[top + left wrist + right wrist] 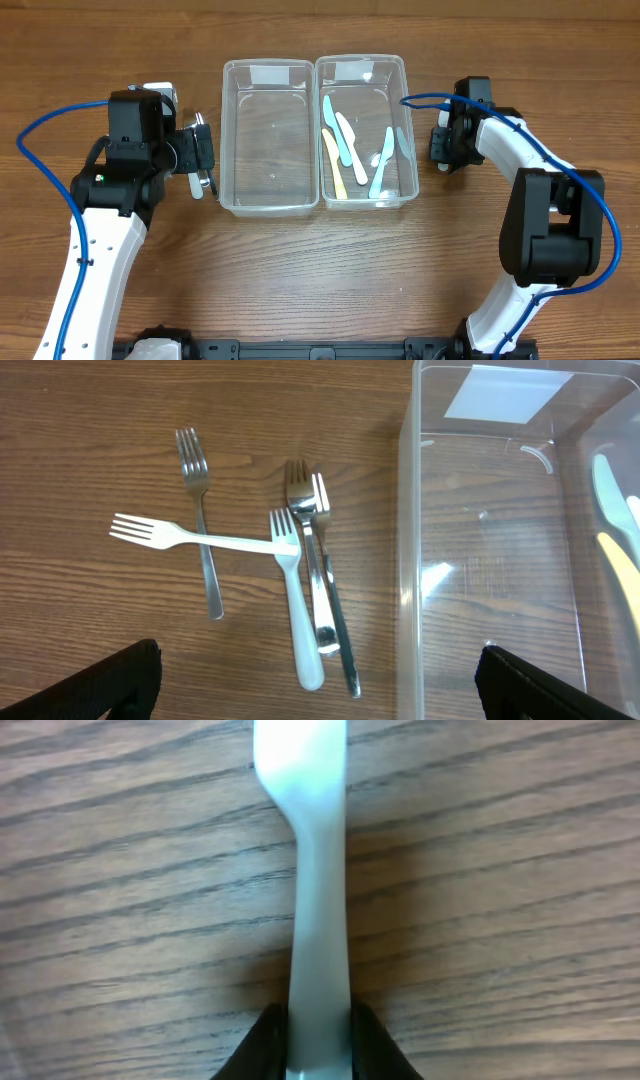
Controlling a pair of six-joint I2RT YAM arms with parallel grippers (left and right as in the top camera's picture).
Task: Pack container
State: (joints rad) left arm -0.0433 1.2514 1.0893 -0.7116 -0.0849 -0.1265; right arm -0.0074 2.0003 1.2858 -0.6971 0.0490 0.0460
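**A:** From above, what is sitting by the empty tub (228,140)?
**B:** Its twin (408,130) is touching its right side, holding pastel knives (350,150). The left gripper (203,165) is hovering just left of it; the right gripper (442,152) is down at the table well to its right.
**A:** Left wrist?
**B:** Five forks (300,580) are lying left of the tub, with the fingers (110,685) spread wide.
**A:** Right wrist?
**B:** The fingers are pinching a white utensil (318,870) lying on the table (500,870).

There are two clear containers (268,150), five forks (205,560) and about six plastic knives (347,135).
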